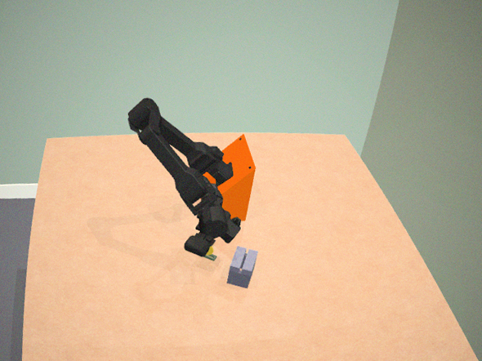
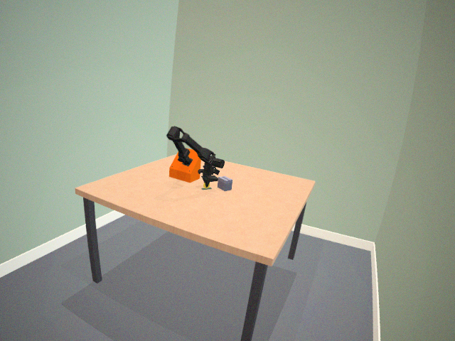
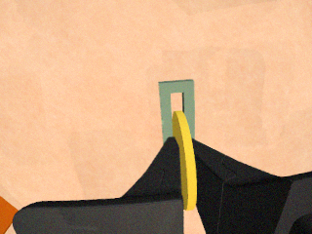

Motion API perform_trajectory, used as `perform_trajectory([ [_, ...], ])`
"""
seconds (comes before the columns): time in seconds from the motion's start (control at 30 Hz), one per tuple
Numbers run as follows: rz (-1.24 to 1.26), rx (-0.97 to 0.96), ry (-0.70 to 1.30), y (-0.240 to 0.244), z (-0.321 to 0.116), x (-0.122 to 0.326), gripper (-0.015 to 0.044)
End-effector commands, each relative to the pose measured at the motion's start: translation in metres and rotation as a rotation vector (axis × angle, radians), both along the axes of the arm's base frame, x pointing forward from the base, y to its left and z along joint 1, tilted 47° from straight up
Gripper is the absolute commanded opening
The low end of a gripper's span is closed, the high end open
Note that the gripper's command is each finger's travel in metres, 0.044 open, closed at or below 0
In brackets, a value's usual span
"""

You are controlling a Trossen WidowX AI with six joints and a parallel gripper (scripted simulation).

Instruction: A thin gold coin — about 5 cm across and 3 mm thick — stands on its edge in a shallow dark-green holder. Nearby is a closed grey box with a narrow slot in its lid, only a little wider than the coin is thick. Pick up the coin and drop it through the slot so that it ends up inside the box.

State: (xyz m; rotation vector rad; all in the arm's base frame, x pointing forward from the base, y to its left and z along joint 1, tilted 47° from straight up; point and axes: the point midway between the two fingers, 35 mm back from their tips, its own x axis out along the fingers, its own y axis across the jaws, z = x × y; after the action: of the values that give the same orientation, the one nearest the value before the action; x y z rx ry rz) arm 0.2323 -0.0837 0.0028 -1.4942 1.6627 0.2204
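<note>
A: Jaws — how do they stand?

B: Closed narrow on the gold coin [image 3: 185, 159]. Wrist view: coin edge-on, upright, pinched between the two dark fingers, one flat against each face. Its far end sticks out past the fingertips.

A: Coin relative to the holder?

B: The green holder [image 3: 177, 109] lies on the tabletop [image 3: 78, 78] just beyond the fingertips. The coin's far end overlaps its near end; the rest of the holder's recess shows bare. Cannot tell whether the coin's rim touches it.

A: From the top?

B: Only a sliver of the coin [image 1: 210, 250] shows under the jaws, with a corner of the holder [image 1: 212, 257] beside it.

A: The box?

B: Grey box [image 1: 242, 266] just to one side, apart from the coin. Slot [image 1: 248, 258] in its lid visible. Orange base block [image 1: 237, 182] behind the arm.
</note>
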Motion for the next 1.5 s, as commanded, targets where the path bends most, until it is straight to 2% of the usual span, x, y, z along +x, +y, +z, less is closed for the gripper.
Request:
perform_trajectory([
  [0.0, 0.002, 0.004, -0.005, 0.008, 0.006, 0.003, 0.0],
  [1.2, 0.001, 0.001, -0.005, 0.066, 0.063, -0.007, 0.0],
  [1.47, -0.152, 0.023, -0.167, 0.066, 0.064, -0.007, 0.0],
])
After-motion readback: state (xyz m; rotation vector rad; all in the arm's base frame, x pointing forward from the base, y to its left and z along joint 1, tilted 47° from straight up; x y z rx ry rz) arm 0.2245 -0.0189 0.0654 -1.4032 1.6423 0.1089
